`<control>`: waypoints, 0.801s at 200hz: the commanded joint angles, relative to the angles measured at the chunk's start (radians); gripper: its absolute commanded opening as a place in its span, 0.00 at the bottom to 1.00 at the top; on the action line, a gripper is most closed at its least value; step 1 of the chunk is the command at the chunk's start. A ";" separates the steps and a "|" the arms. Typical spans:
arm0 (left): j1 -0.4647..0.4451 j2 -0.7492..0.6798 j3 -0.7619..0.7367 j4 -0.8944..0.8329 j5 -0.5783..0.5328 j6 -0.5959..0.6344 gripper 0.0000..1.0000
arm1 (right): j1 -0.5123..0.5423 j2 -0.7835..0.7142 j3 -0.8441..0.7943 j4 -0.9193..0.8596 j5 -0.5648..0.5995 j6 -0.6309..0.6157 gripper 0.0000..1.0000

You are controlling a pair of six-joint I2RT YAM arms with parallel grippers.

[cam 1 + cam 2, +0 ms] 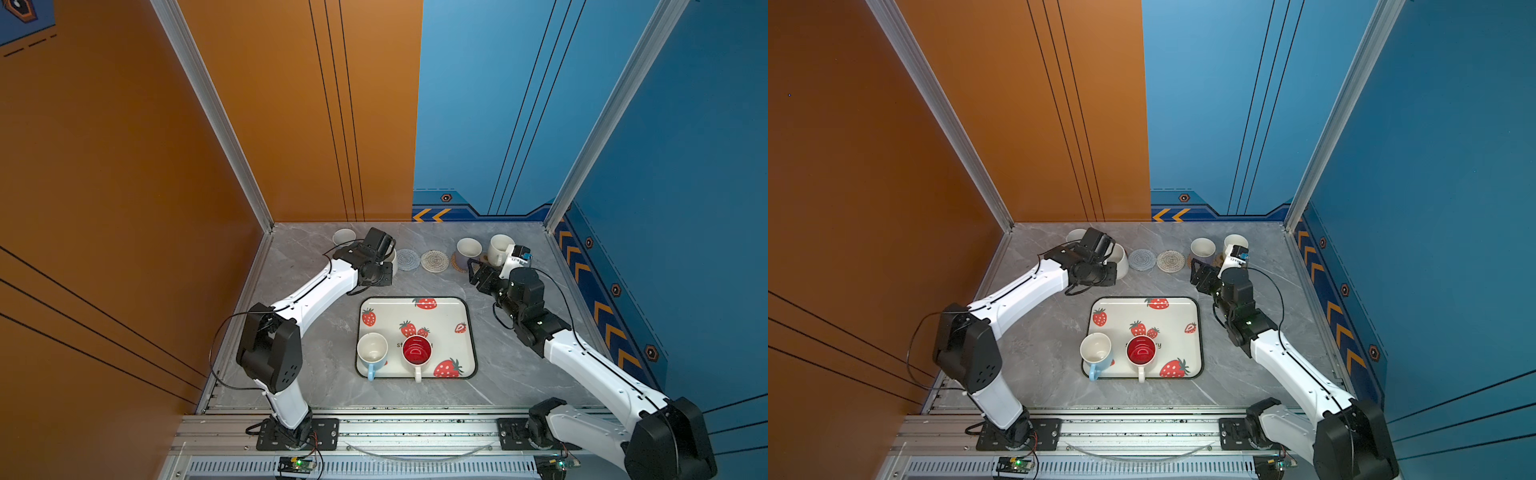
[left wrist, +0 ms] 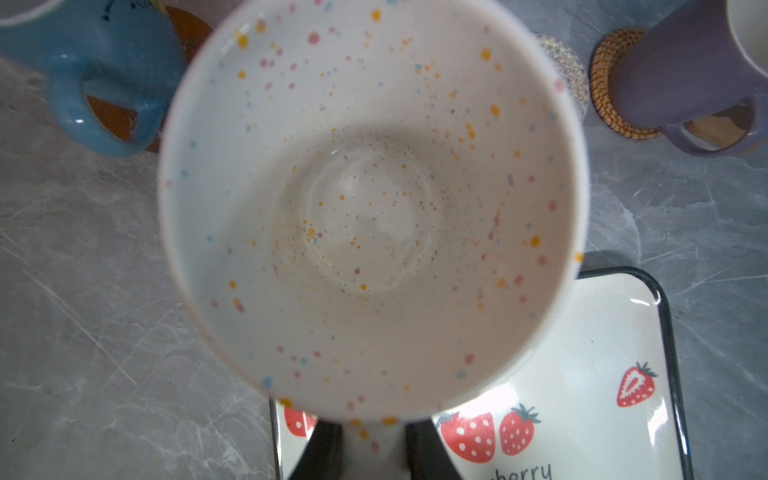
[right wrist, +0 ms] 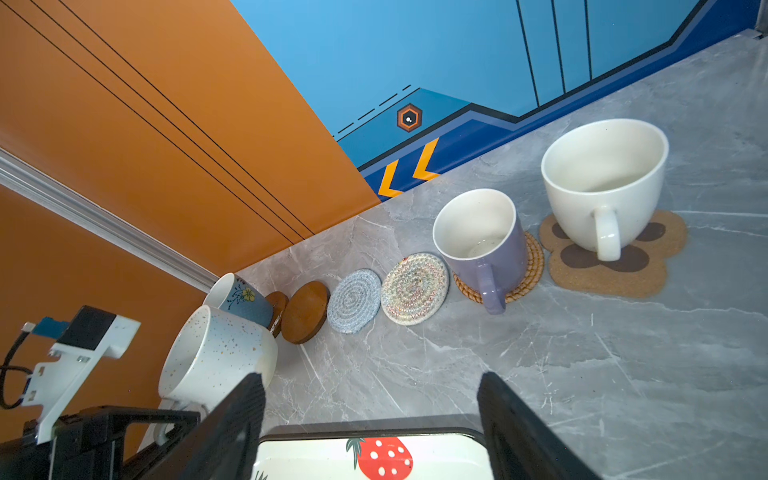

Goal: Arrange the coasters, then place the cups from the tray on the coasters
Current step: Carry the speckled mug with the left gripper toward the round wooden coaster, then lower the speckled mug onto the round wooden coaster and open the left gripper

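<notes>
Grasping one speckled cup (image 3: 216,361), the left gripper (image 2: 374,451) is clenched; right gripper (image 3: 370,380) released; two cups (image 1: 372,349) (image 1: 417,351) on tray (image 1: 395,316).

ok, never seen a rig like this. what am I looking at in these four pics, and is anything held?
Two white robot arms, each ending in a two-finger gripper, stand at a grey table. Two pictures look down from one overhead stereo camera; the other two come from cameras on the wrists. Along the far edge, in a row: a flowered mug on a brown disc, the other disc bare, a grey mat and a cream mat bare, a lavender mug on a woven mat, a white mug on a paw mat. The tray holds a blue mug and a red-inside mug. The left gripper is shut on the handle of a speckled mug; the right gripper is open and empty.
</notes>
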 commanded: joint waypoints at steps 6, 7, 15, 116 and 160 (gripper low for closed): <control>0.024 0.035 0.098 0.066 0.009 0.033 0.00 | -0.012 0.002 0.002 -0.017 -0.028 0.013 0.79; 0.025 0.037 0.100 0.066 0.009 0.034 0.00 | -0.013 0.002 0.002 -0.017 -0.027 0.013 0.79; 0.031 0.053 0.118 0.065 0.009 0.040 0.00 | -0.014 0.000 0.003 -0.020 -0.028 0.012 0.79; 0.090 0.235 0.321 0.014 0.024 0.067 0.00 | -0.039 0.000 0.002 -0.038 -0.038 0.008 0.79; 0.104 0.323 0.437 -0.046 0.021 0.089 0.00 | -0.045 0.011 0.004 -0.037 -0.044 0.008 0.79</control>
